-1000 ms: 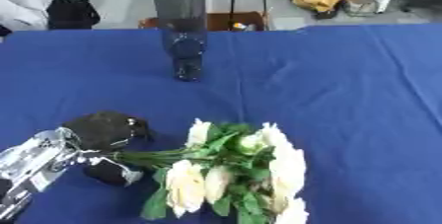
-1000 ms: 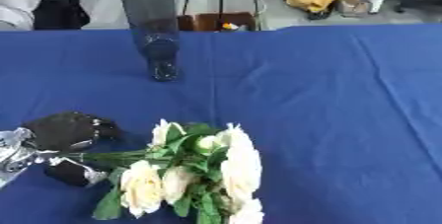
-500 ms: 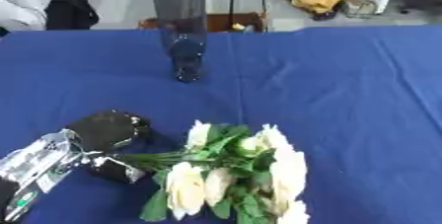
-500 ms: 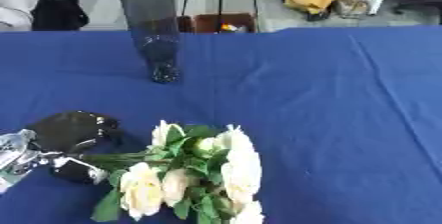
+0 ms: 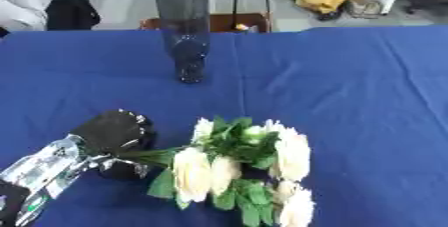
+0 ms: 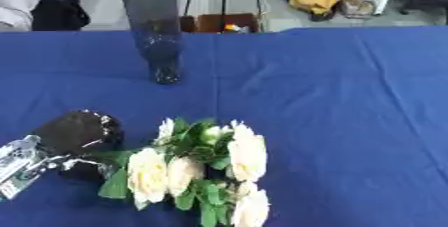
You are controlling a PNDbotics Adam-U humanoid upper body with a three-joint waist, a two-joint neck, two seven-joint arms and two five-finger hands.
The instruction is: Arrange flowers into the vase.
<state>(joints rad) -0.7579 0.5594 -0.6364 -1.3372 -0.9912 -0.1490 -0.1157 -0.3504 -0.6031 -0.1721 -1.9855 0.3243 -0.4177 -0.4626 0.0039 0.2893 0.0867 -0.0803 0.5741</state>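
Tabletop (image 5: 367, 96), covered with a deep blue cloth, fills most of both eye views; its far edge runs across the upper part, with floor and clutter beyond.

Bouquet of cream-white roses (image 5: 241, 168) lies flat on the tabletop in the lower centre. The blooms cluster toward the right and near edge, amid green leaves; the green stems (image 5: 150, 155) run leftward toward the left robot hand. Several open blooms are visible, the largest at the right side of the bunch.

Glass vase (image 5: 182, 21), tall, dark-tinted and transparent, stands upright on the tabletop at the far side, left of centre, well apart from the bouquet. Its top runs out of the picture at the upper edge. No flower is in it.

Left robot hand (image 5: 114, 136), black, enters from the lower left corner on a silver forearm (image 5: 44, 168). Its fingers are curled down over the stem ends of the bouquet, the knuckles uppermost, so that the stems emerge from under the hand on its right side. The hand rests low at the cloth; whether the stems are lifted off the tabletop cannot be told.

The right robot hand shows in neither view.
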